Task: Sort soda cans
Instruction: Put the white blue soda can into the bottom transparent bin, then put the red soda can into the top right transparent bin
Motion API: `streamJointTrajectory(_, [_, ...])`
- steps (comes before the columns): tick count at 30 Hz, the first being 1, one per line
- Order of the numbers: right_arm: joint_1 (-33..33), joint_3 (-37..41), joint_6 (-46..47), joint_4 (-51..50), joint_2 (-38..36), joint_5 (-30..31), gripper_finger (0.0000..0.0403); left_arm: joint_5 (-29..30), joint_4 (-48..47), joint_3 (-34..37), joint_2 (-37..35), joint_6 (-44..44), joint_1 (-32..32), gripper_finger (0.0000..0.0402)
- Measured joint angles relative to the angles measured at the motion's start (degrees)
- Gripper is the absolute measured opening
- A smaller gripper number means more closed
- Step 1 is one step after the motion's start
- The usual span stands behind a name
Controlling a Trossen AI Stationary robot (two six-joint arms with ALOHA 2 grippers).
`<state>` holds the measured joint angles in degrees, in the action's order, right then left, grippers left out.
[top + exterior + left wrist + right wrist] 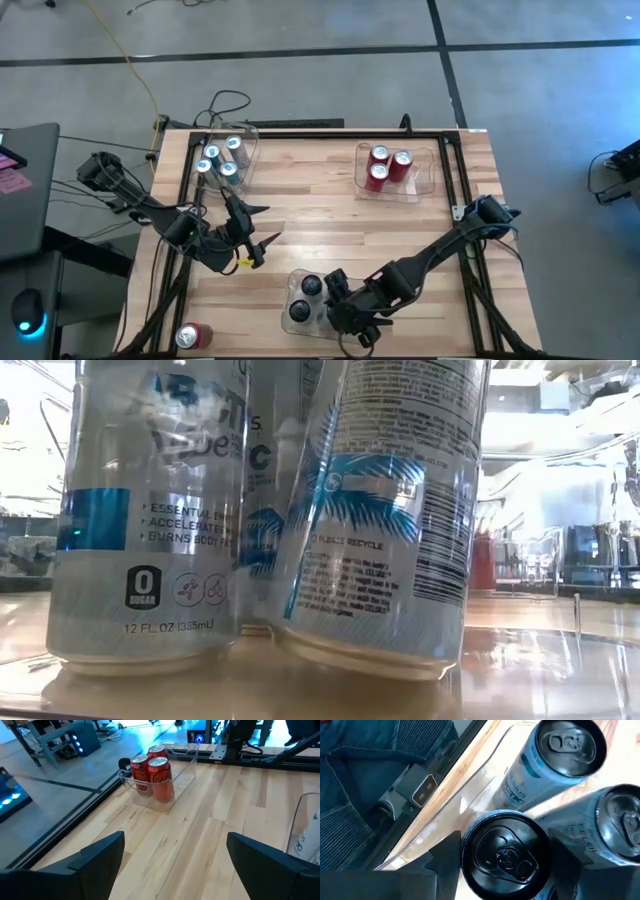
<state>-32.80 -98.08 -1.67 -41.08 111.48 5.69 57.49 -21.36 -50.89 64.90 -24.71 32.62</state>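
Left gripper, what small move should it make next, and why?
Probably swing toward the red can standing upright outside any bin, by the left arm's side of the table. The left gripper hangs open and empty, and the red cans' bin holds only three.

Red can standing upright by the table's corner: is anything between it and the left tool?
Nothing visible. The red can stands upright near the table's left corner; the open left tool hovers empty farther in, with only bare wood between them.
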Motion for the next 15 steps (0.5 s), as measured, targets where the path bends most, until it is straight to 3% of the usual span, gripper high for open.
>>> streamJointTrajectory(15, [0.42,0.07,1.71,0.98,0.09,0.15,0.0355,0.02,-0.23,0.0,0.0,-0.42,0.0,0.0347])
